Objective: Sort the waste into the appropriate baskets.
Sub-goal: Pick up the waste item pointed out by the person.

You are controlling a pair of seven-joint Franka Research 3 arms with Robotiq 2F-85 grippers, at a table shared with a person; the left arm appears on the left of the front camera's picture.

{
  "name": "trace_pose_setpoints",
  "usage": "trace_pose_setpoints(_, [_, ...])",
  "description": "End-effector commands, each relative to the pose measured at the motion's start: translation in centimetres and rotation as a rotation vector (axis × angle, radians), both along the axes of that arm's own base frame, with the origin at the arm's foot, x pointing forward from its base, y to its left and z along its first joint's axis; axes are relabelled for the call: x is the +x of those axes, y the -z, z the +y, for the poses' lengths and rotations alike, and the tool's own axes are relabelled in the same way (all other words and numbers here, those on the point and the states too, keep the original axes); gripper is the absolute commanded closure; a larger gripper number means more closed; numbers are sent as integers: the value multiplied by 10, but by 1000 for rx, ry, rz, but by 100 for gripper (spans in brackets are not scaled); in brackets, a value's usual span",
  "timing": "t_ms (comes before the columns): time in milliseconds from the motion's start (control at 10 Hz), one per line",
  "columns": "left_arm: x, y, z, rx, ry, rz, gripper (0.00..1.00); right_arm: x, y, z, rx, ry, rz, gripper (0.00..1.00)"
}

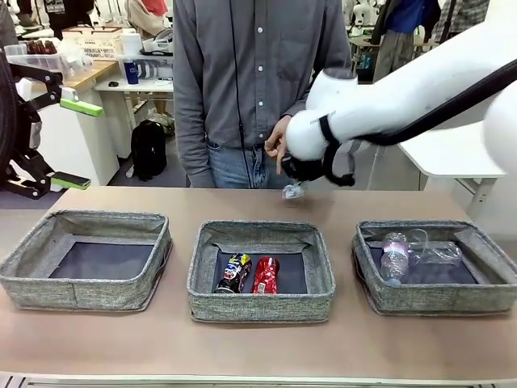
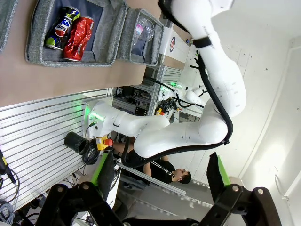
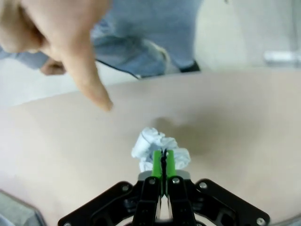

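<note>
Front view shows the desk (image 1: 258, 356) with three baskets (image 1: 261, 271). Bottles (image 1: 394, 257) and both cans (image 1: 265, 275) are already sorted. Near the desk's far edge, the right gripper (image 3: 163, 162) is pinched tight on the paper ball (image 3: 153, 143). The left gripper (image 2: 160, 176) is wide open, empty.

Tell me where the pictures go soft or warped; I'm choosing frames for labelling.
Right wrist view: the person's hand is a close blur, while the paper ball and right claw stay fairly sharp. Left wrist view: rolled sideways, wide-angle bending, with green glow on the slatted bench top. Front view: evenly lit and sharp.
</note>
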State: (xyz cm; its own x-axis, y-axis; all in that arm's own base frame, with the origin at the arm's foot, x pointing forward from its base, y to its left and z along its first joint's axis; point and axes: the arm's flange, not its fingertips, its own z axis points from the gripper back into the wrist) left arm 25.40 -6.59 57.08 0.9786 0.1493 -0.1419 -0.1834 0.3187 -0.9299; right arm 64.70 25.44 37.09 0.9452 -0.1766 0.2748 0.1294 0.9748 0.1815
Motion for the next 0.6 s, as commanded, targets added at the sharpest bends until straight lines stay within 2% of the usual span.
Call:
trace_pose_setpoints(0, [-2,3,-2,-14,9,-19,0,-27,-45,-31,-4,97,133,100])
trace_pose_setpoints(200, [-2,3,-2,-14,9,-19,0,-49,-81,-54,53,146,165,100])
trace_pose_setpoints(400, [-2,3,-2,-14,9,-19,0,-87,-112,-57,153,188,143,100])
trace_pose_setpoints(500, [-2,3,-2,-14,9,-19,0,-111,-119,-51,123,189,141,100])
